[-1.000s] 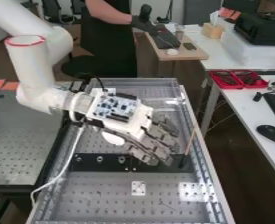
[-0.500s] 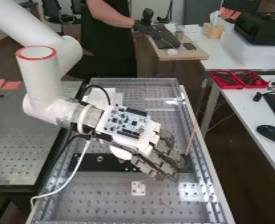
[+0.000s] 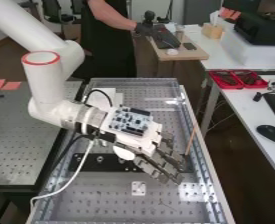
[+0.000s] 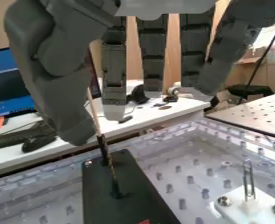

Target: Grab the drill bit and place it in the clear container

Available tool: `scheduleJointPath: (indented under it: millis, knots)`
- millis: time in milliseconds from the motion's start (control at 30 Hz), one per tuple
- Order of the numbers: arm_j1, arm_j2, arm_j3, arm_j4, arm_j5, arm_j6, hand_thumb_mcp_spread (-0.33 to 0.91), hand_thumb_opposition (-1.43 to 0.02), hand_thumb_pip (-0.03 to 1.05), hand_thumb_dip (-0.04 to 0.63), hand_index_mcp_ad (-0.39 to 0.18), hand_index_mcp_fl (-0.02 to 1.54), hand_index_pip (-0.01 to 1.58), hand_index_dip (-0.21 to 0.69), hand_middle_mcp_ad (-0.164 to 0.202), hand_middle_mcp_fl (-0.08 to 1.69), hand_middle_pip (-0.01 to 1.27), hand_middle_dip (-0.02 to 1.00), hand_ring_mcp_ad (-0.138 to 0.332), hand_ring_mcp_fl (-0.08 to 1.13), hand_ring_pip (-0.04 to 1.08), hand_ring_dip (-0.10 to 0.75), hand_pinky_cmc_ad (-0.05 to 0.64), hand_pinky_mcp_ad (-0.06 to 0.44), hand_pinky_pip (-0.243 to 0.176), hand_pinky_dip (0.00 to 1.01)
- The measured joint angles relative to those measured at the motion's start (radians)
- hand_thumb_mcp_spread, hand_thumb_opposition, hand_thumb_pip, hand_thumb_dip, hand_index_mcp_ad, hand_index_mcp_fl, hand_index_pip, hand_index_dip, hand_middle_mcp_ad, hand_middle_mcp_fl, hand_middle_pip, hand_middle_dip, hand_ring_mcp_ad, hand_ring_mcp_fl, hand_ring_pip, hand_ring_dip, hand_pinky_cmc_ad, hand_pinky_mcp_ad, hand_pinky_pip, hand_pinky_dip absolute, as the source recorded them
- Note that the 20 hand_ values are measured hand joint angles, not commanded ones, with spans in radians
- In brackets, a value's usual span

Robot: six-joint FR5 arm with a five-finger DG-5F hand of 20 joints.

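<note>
In the high view the hand [image 3: 162, 161] is low over the bench's perforated top, just left of a thin upright rod [image 3: 190, 142]. In the wrist view the hand [image 4: 153, 55] has its fingers extended and spread, holding nothing. There the thumb [image 4: 64, 100] is alongside the rod's upper part; whether they touch I cannot tell. The rod's lower part, a dark and brassy drill bit [image 4: 112, 170], stands nearly upright at the black plate [image 4: 128, 192]. The hand hides part of that plate [image 3: 98, 162] in the high view.
A small white plate [image 3: 138, 188] lies on the bench near the black plate; a wire loop [image 4: 248, 180] rises from it in the wrist view. Metal rails [image 3: 207, 165] edge the bench. Red trays [image 3: 237, 79] and a mouse [image 3: 272, 133] are on the side table. A white cable trails from the arm.
Over the last second the hand has moved down and to the right in the high view, closer to the rod, with only a small shift in the latter half. The rod stands where it was.
</note>
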Motion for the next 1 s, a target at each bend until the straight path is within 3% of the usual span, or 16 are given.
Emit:
scheduleJointPath:
  millis: [433, 1000]
  knots:
    - [0.009, -0.035, 0.009, 0.064, 0.020, -0.101, 0.45, -0.81, 0.58, 0.304, -0.087, 0.19, 1.33, 0.202, 0.113, 0.28, 0.13, 0.57, 0.230, 0.24, 0.10, 0.473, 0.459, 0.264, 0.052, 0.70]
    - [0.008, -0.058, 0.034, 0.047, 0.004, -0.102, 0.48, -0.81, 0.57, 0.302, -0.103, 0.28, 1.36, 0.206, 0.113, 0.30, 0.13, 0.57, 0.232, 0.24, 0.11, 0.473, 0.456, 0.262, 0.066, 0.66]
